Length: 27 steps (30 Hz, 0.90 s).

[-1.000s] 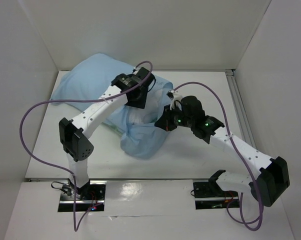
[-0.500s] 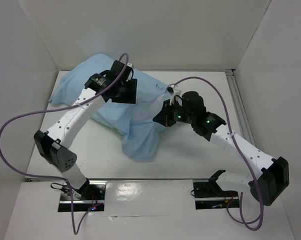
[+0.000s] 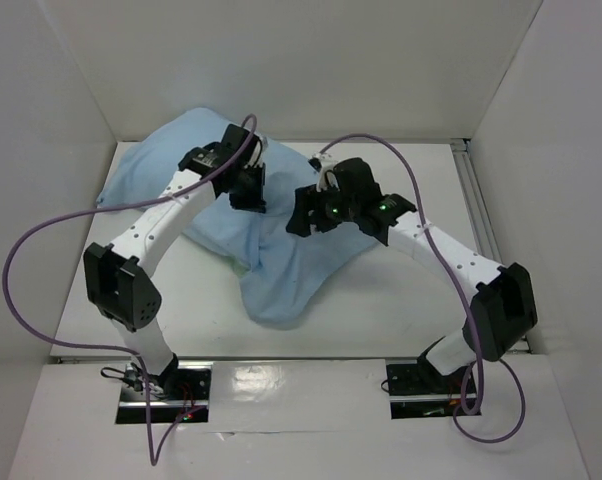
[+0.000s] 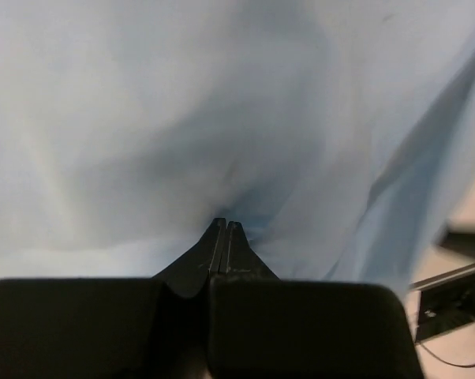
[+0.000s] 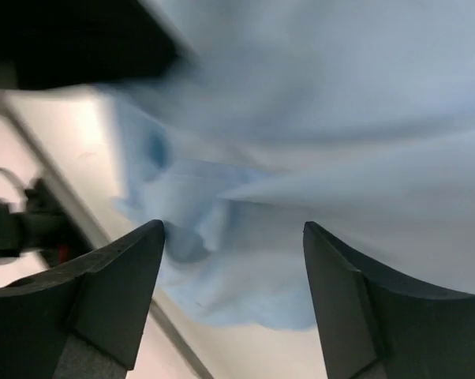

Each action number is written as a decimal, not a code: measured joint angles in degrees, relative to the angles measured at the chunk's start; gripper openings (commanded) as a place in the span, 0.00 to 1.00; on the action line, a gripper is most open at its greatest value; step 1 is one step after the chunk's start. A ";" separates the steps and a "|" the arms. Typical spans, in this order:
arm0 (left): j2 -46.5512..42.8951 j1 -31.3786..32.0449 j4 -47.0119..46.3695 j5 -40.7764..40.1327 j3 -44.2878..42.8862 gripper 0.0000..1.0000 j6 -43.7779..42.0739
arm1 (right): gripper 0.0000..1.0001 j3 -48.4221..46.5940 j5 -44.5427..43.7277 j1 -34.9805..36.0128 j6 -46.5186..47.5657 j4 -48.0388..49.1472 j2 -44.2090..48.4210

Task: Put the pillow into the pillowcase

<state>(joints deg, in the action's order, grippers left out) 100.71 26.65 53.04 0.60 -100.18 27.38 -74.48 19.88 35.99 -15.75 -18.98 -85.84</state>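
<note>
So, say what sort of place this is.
Probably a robot test booth: white walls box in a white table, where a cabled left arm and right arm handle a blue pillowcase.

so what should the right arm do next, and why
Probably lower the right fingers onto the pillowcase and close: they hang open over loose folds, while the left fingers are shut, pinching the cloth.

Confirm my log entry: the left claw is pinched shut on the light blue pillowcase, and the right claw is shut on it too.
Wrong about the right claw. The right wrist view shows its fingers spread wide apart, open, with the pillowcase lying beyond them ungripped. The rest stands: the left claw is pinched shut, with the light blue cloth puckering at its tips.
</note>
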 measured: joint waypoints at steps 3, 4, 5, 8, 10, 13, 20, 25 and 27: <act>-2.23 -1.53 -1.25 2.03 -0.35 0.00 0.13 | 0.85 5.68 -2.91 -4.15 -1.77 -2.49 2.27; -2.80 -1.97 -1.38 2.69 -0.79 0.00 0.17 | 0.85 7.15 -3.93 -5.44 -2.54 -3.56 3.65; -3.19 -2.29 -1.60 3.45 -1.31 0.00 0.24 | 0.85 8.44 -5.49 -7.19 -3.58 -4.39 5.51; -3.52 -2.58 -2.16 6.21 -2.99 0.00 0.28 | 0.84 10.36 -9.73 -11.34 -6.47 -6.84 11.80; -3.52 -2.38 -2.45 7.67 -3.52 0.00 0.26 | 0.84 11.26 -11.41 -13.44 -8.07 -7.32 15.52; -3.41 -1.53 -2.47 9.51 -3.96 0.00 0.15 | 0.83 13.55 -11.82 -16.68 -10.34 -7.67 18.69; 2.01 5.44 0.44 10.88 -12.96 0.00 -2.36 | 0.80 19.58 -6.84 -22.38 -13.42 -9.35 17.16; 6.10 10.32 3.32 9.09 -16.70 0.00 -5.18 | 0.82 20.48 -3.37 -21.81 -14.45 -8.57 16.04; 6.14 11.21 4.37 8.22 -16.20 0.00 -5.14 | 0.82 19.67 -3.28 -21.73 -14.75 -8.02 15.61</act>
<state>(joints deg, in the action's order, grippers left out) 106.85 37.87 57.41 8.82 -116.38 22.24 -54.81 16.60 14.26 -30.50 -27.00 -70.24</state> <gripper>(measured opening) 0.026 0.813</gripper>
